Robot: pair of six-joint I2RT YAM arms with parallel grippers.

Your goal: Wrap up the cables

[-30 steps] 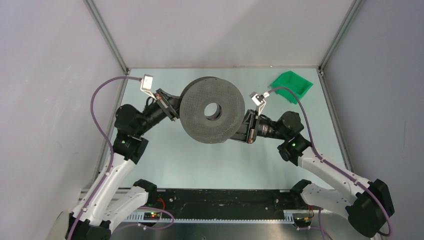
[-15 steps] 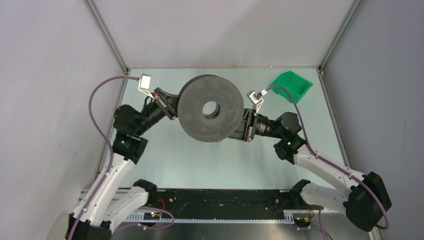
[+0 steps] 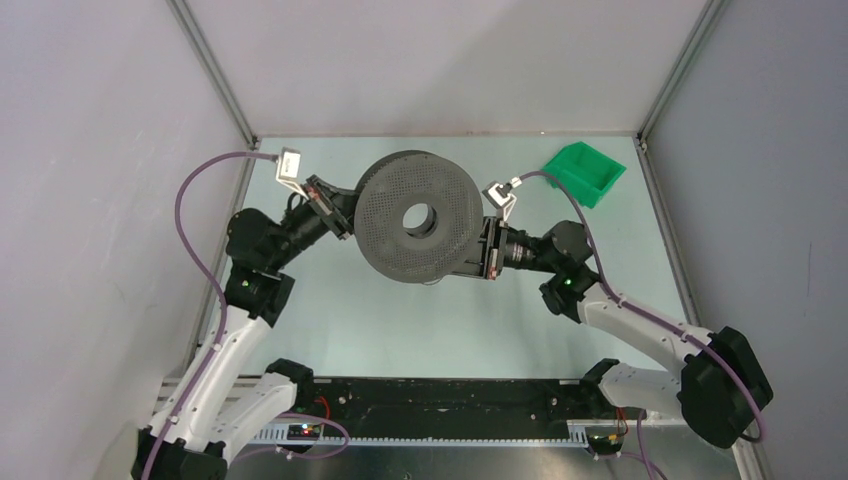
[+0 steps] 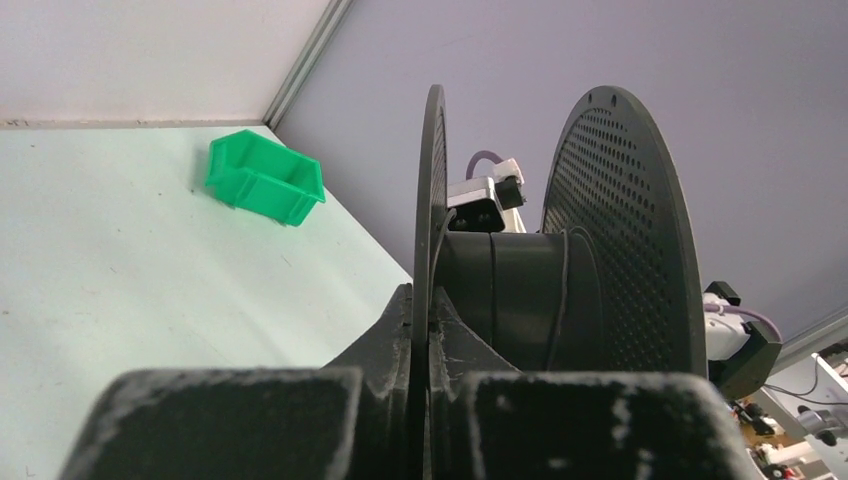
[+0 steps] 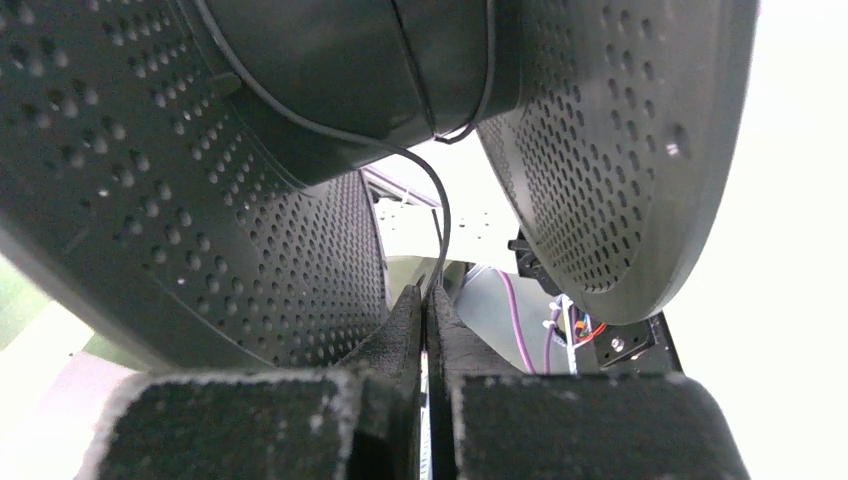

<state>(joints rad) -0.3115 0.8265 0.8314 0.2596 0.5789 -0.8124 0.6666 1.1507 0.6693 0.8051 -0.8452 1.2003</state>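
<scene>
The dark grey spool (image 3: 400, 250) is held off the table, tilted, between both arms. My left gripper (image 3: 345, 215) is shut on the edge of one thin disc (image 4: 431, 180), pinched between its fingertips in the left wrist view (image 4: 432, 300). Thin dark cable turns (image 4: 556, 300) lie around the hub. My right gripper (image 3: 482, 250) sits at the spool's right rim. In the right wrist view it (image 5: 426, 295) is shut on the cable (image 5: 442, 215), which curves from the hub down between the discs (image 5: 600, 130) into the fingertips.
A green bin (image 3: 583, 172) stands at the back right of the table, also in the left wrist view (image 4: 265, 180). Enclosure walls and metal posts ring the pale green table (image 3: 400, 320). Purple wrist-camera cables loop off both arms.
The spool has shifted slightly left and away. My right arm has followed it leftward, staying at its right rim. My left gripper has kept its hold and moved little.
</scene>
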